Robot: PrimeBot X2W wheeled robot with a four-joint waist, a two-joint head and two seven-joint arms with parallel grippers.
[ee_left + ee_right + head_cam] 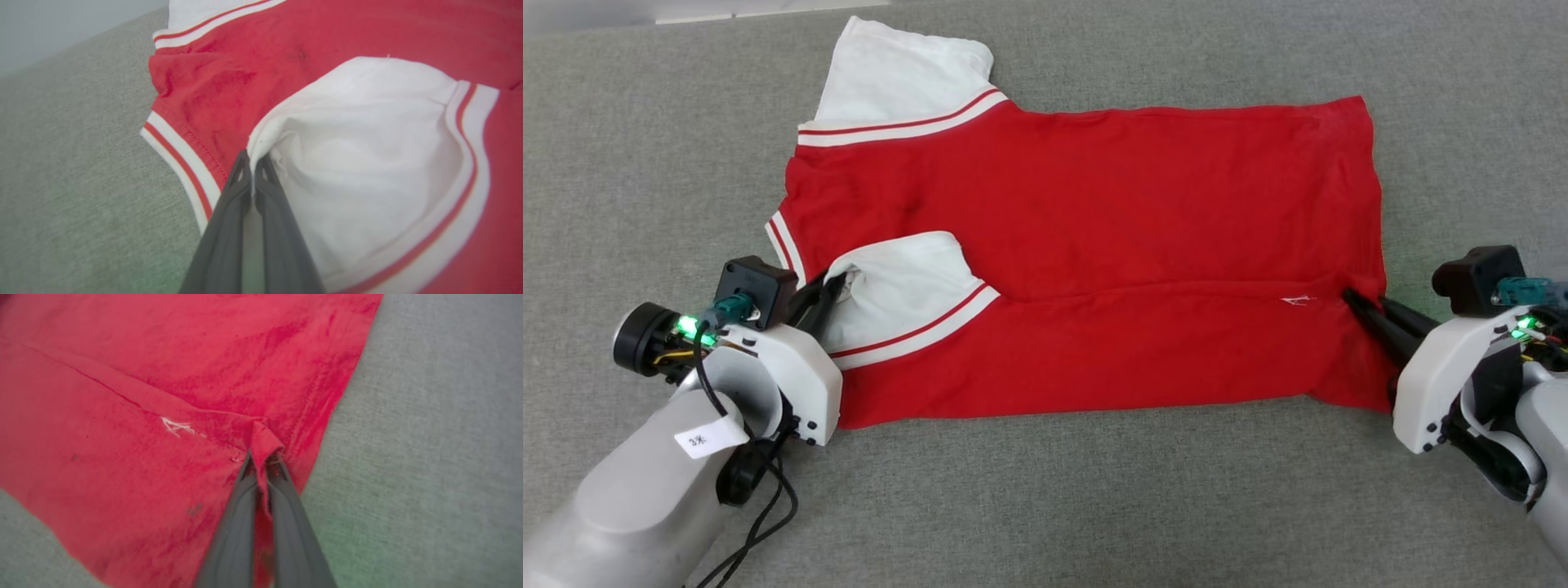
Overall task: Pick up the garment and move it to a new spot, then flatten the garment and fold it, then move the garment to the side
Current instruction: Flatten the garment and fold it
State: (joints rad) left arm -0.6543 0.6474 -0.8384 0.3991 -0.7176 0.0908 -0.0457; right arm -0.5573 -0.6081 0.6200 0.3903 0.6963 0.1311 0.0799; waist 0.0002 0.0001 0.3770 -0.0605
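The garment (1094,220), a red shirt with white striped-trim sleeves, lies spread sideways on the grey cloth surface, its near long edge folded up over the body. One white sleeve (894,282) rests on the folded part. My left gripper (836,282) is shut on that sleeve's edge (261,141), pinching white fabric between its fingers (229,212). My right gripper (1349,296) is shut on a small peak of red hem (263,441) at the shirt's right end. The far sleeve (898,82) lies flat at the upper left.
Grey fabric surface (1045,506) runs all around the shirt, with open room in front and at both sides. A black cable (760,506) hangs from my left wrist. A pale strip (588,12) marks the far edge at the upper left.
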